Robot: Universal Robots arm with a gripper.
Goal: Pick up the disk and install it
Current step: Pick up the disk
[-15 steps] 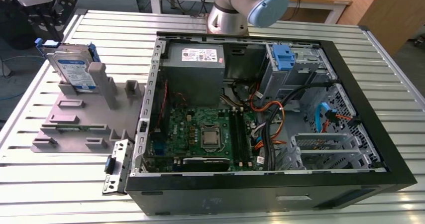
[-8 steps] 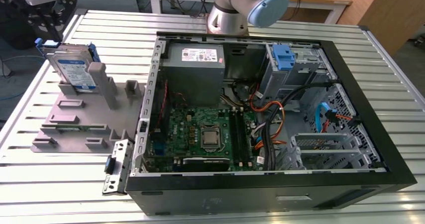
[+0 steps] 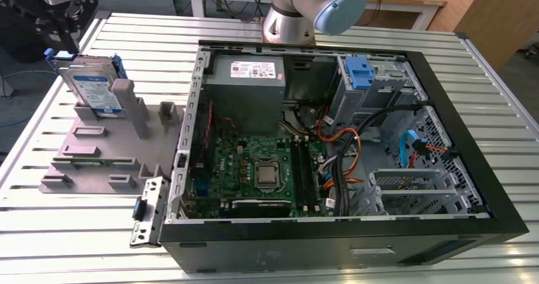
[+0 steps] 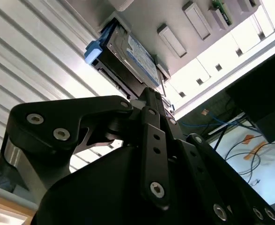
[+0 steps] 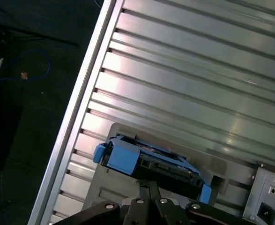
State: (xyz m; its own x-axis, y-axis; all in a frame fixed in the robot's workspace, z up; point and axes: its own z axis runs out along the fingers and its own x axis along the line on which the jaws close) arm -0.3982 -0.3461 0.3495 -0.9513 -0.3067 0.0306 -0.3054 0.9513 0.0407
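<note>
While the disk [image 3: 91, 87] stands on edge in a grey holder [image 3: 101, 151], the open computer case [image 3: 471, 189] lies on its side on the ribbed metal worktop [image 3: 76, 233]. Holder and disk sit just outside the case, on the exterior view's left of it. The disk is silver with a blue-and-white label and a blue plastic frame.

The black gripper [image 3: 71, 47] hangs just above the disk's upper edge, also to the exterior view's left of the case. In the first wrist view the jaws look drawn close together with nothing between them, their tips [image 5: 148, 185] right beside the disk's edge [image 5: 151, 161]. Whether they touch it cannot be told.

Inside the case, a grey power supply [image 3: 246, 76] and a blue latch [image 3: 360, 74] sit along the far wall. The arm's base [image 3: 307, 9] rises just behind the case.
</note>
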